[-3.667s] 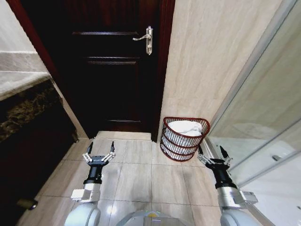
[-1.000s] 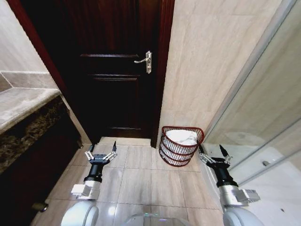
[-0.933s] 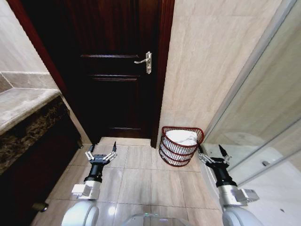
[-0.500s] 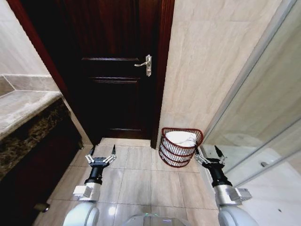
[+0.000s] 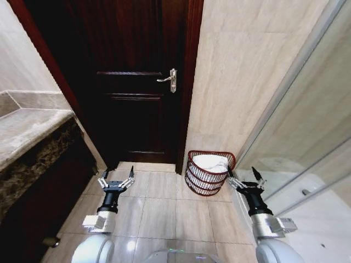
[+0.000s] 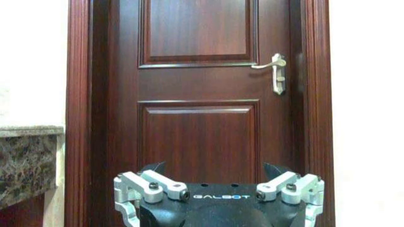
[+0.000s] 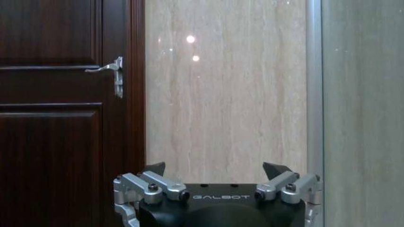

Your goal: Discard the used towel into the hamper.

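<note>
Judging by the white towel point(image 5: 213, 162) lying inside the hamper point(image 5: 209, 173), both spread, empty tools, left tool point(image 5: 115, 182) and right tool point(image 5: 243, 181), should simply hang low, clear of its rim.

Pale beige tiled floor point(image 5: 164, 211), laid in large squares with thin grout lines, running up to a dark wooden door point(image 5: 137, 109) and a beige stone wall point(image 5: 236, 82). Standing on it at the wall's foot, just beside the door frame: a round red-brown slatted hamper point(image 5: 204, 181), tilted slightly, with a white towel point(image 5: 211, 162) bundled inside.
</note>
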Controlling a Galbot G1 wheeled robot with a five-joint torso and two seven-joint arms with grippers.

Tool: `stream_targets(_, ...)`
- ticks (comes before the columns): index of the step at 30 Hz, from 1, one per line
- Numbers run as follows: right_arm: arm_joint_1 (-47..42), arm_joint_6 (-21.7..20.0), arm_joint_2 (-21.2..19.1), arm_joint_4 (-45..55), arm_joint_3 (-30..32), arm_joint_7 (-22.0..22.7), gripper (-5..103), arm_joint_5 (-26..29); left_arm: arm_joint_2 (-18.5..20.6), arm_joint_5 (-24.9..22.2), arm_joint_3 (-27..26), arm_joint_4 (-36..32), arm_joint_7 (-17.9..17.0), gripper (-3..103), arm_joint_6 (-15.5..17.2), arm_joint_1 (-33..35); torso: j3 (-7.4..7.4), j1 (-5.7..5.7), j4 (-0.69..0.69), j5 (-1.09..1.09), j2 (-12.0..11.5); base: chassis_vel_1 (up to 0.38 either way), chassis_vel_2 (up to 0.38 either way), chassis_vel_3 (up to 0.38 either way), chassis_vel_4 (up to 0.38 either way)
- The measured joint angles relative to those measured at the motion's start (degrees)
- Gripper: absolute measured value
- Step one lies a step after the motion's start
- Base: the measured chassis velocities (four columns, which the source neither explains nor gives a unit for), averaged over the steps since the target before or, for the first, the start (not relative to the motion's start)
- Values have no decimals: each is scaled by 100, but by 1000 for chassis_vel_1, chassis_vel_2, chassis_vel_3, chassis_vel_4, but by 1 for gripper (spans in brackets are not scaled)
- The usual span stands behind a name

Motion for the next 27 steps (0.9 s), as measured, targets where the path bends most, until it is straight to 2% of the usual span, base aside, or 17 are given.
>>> stream_targets(27, 23, -38, -31, 36, 37, -15, 100, 10, -3, 30, 25, -83, 4, 100, 53, 0, 398, 259, 0, 0, 656, 0, 0, 0, 0)
